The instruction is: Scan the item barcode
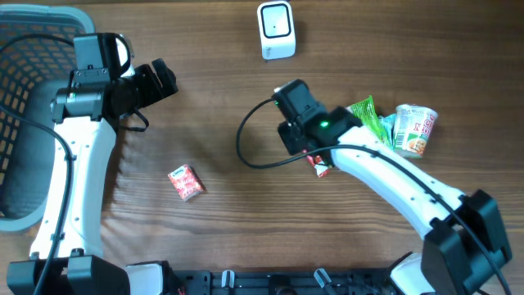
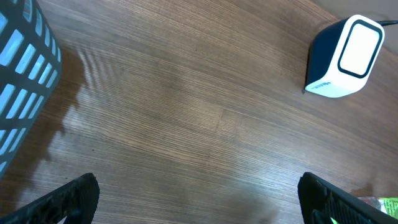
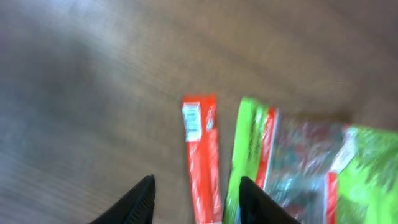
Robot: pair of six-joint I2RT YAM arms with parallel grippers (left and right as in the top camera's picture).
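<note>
The white barcode scanner [image 1: 276,30] stands at the back of the table and also shows in the left wrist view, where the scanner [image 2: 345,56] is at the top right. A slim red stick packet [image 3: 202,155] lies flat on the wood between the spread fingers of my right gripper [image 3: 196,178], with a gap on each side. From overhead only the packet's end [image 1: 320,169] pokes out under the right arm. My left gripper [image 2: 198,186] hangs wide open over bare wood, near the basket [image 1: 24,49].
A green snack bag [image 1: 370,116] and a cup of noodles [image 1: 415,129] lie right of the stick packet. A small red packet [image 1: 186,182] sits alone at the front left. The dark mesh basket [image 2: 25,74] takes up the left edge.
</note>
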